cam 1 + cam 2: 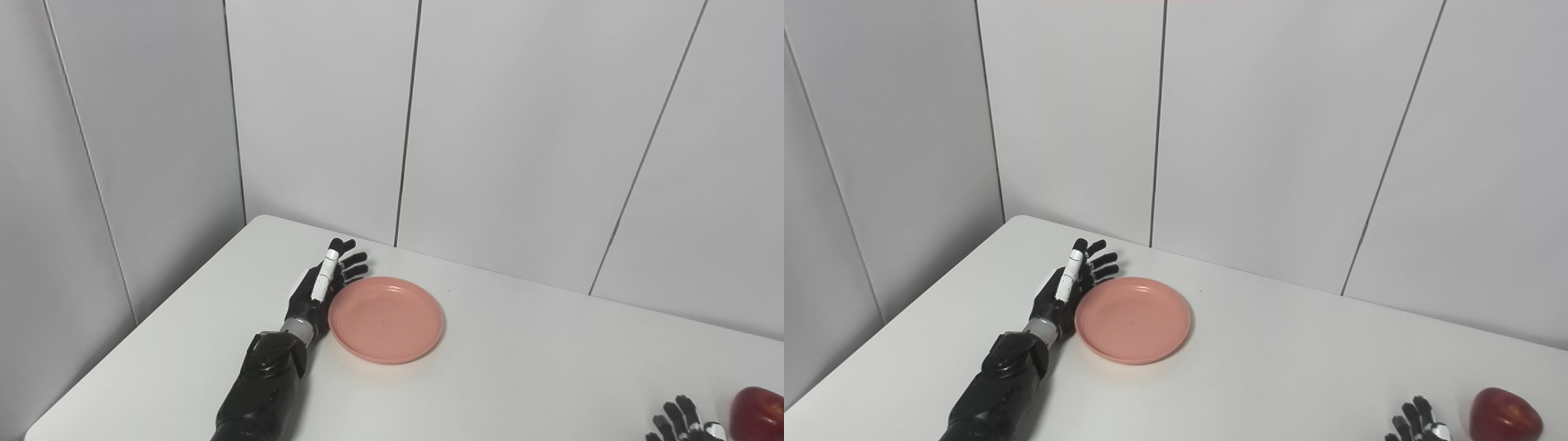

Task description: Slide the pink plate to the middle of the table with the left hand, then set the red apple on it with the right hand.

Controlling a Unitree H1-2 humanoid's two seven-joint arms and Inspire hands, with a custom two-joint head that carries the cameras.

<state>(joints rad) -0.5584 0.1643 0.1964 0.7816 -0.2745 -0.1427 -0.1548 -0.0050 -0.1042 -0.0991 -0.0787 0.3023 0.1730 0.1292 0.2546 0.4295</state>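
In the left eye view, the left hand [321, 285] lies edge-on against the left rim of the pink plate [386, 320], fingers straight and released, holding nothing; the plate sits on the left part of the tabletop [520, 380], so I judge the slide barely begun. In the right eye view, the red apple [1505, 414] rests at the near right, just beside the right hand [1418, 424], whose spread fingers grasp nothing, leaving the placing undone.
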